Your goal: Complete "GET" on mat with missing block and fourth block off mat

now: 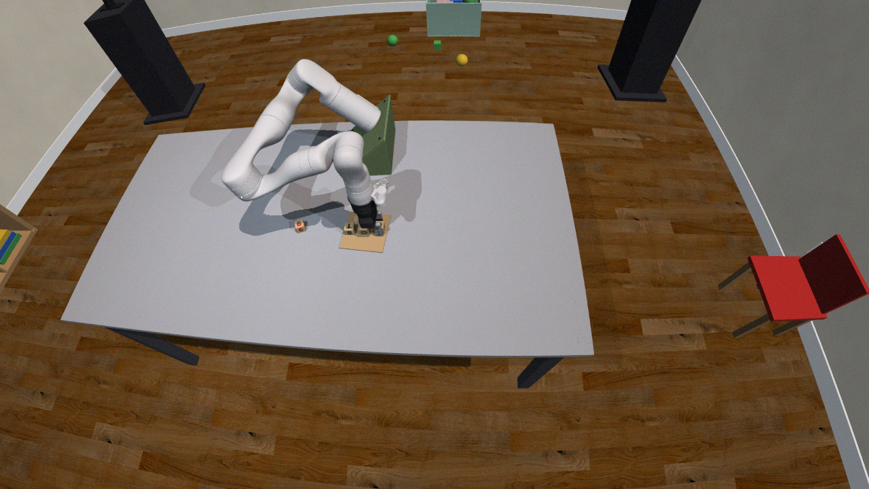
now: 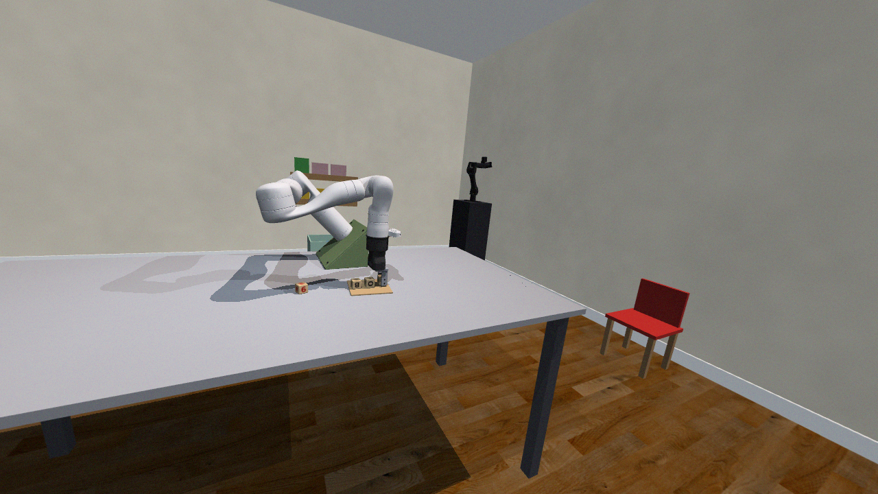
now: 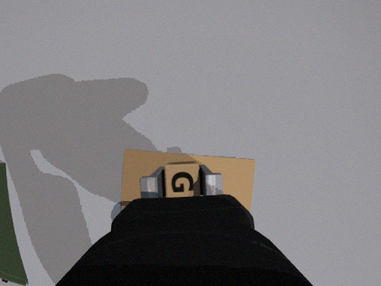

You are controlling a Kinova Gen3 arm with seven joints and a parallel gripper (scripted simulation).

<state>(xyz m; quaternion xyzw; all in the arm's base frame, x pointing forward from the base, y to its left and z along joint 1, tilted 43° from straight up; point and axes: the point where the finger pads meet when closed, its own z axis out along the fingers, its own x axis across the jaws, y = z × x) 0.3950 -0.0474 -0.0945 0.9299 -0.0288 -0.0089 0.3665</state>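
Observation:
My gripper [image 1: 376,230] [image 2: 382,280] [image 3: 182,176] is shut on a wooden block with a black G [image 3: 181,180] on top. It holds the block low on the tan mat [image 1: 362,244] [image 2: 371,291] [image 3: 235,175], at the mat's edge nearest the red chair. Two more wooden blocks [image 1: 350,229] [image 1: 363,230] [image 2: 355,283] [image 2: 369,282] lie on the mat in a row right beside the gripper. Their top letters are too small to read. A fourth block with a red mark [image 1: 300,226] [image 2: 301,287] lies on the grey table [image 1: 474,273], off the mat.
The arm's green wedge base [image 1: 379,139] [image 2: 340,252] stands just behind the mat. The arm's elbow hangs over the table behind the fourth block. A red chair [image 1: 796,282] stands on the floor, far from the table.

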